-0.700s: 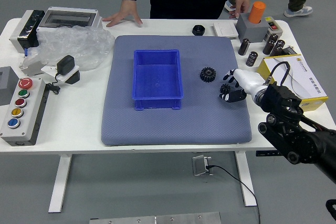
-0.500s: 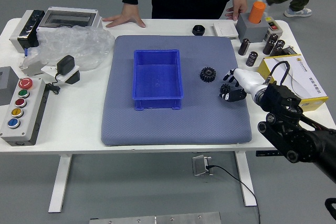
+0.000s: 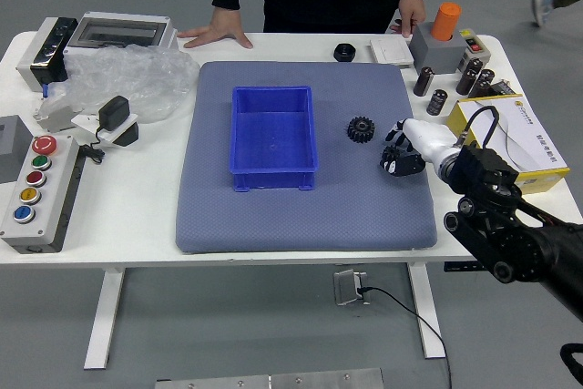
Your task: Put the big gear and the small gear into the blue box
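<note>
Robot's right hand [image 3: 394, 150] is at the small gear [image 3: 391, 155]; I cannot tell whether it is clamped on it. Just left and slightly beyond lies the big gear [image 3: 361, 129]. Both gears are over a grey-blue mat [image 3: 301, 222] on the white table [image 3: 118, 225]. Across it, a person's hand [image 3: 219, 26] rests spread on the tabletop, far left of the robot hand. Left past the big gear sits the blue box [image 3: 271, 170], its floor showing. The black arm [image 3: 496, 216] slants in from the right.

We're watching the right hand [image 3: 426, 143] with its fingers around the small gear [image 3: 390, 153]! Beside it we've got the big gear [image 3: 361, 129], right of the blue box [image 3: 273, 134].
</note>
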`<state>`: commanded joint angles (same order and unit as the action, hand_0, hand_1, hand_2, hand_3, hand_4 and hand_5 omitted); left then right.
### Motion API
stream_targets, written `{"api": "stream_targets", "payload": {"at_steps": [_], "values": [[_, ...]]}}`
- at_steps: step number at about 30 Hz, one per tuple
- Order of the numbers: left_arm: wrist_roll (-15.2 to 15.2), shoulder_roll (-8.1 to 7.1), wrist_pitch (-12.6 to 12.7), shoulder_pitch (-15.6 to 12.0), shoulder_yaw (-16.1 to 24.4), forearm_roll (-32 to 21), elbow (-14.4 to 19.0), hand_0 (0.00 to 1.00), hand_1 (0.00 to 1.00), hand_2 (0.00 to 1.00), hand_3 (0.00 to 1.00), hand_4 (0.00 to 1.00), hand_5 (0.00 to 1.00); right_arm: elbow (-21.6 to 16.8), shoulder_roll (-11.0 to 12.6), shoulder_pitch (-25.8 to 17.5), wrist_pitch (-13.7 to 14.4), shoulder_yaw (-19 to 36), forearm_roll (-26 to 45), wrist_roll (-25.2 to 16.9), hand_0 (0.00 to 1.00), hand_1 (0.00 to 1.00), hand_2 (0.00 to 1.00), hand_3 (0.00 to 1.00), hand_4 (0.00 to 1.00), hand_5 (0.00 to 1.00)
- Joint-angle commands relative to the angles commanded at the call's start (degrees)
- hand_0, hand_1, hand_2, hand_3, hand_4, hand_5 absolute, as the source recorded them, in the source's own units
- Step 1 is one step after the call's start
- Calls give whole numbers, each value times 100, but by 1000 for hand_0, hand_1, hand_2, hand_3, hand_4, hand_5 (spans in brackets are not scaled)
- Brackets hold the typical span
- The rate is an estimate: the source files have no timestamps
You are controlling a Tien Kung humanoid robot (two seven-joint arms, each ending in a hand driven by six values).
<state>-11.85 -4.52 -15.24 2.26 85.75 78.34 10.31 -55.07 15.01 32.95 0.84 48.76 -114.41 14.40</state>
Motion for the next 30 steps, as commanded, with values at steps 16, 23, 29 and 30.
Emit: {"api": "stream_targets", "payload": {"at_steps": [16, 23, 29, 30], "values": [[1, 9, -4, -6, -12, -19, 0, 859, 831, 844, 875, 778, 316, -9, -4, -56, 91, -33, -215, -1, 652, 518, 549, 631, 802, 139], [0, 12, -5, -9, -21, -33, 0, 859, 832, 843, 875, 778, 315, -15, -11, -75, 181, -39, -350, -22, 658, 508, 522, 613, 817, 64], [2, 14, -6, -11, -22, -34, 0, 859, 832, 841, 875, 778, 316, -20, -20, -105, 211, -42, -447, -11, 656, 503, 515, 609, 812, 36], [2, 15, -6, -12, -22, -34, 0, 859, 832, 841, 875, 778, 316, -21, -22, -111, 221, -45, -464, -8, 656, 503, 515, 609, 812, 36]]}}
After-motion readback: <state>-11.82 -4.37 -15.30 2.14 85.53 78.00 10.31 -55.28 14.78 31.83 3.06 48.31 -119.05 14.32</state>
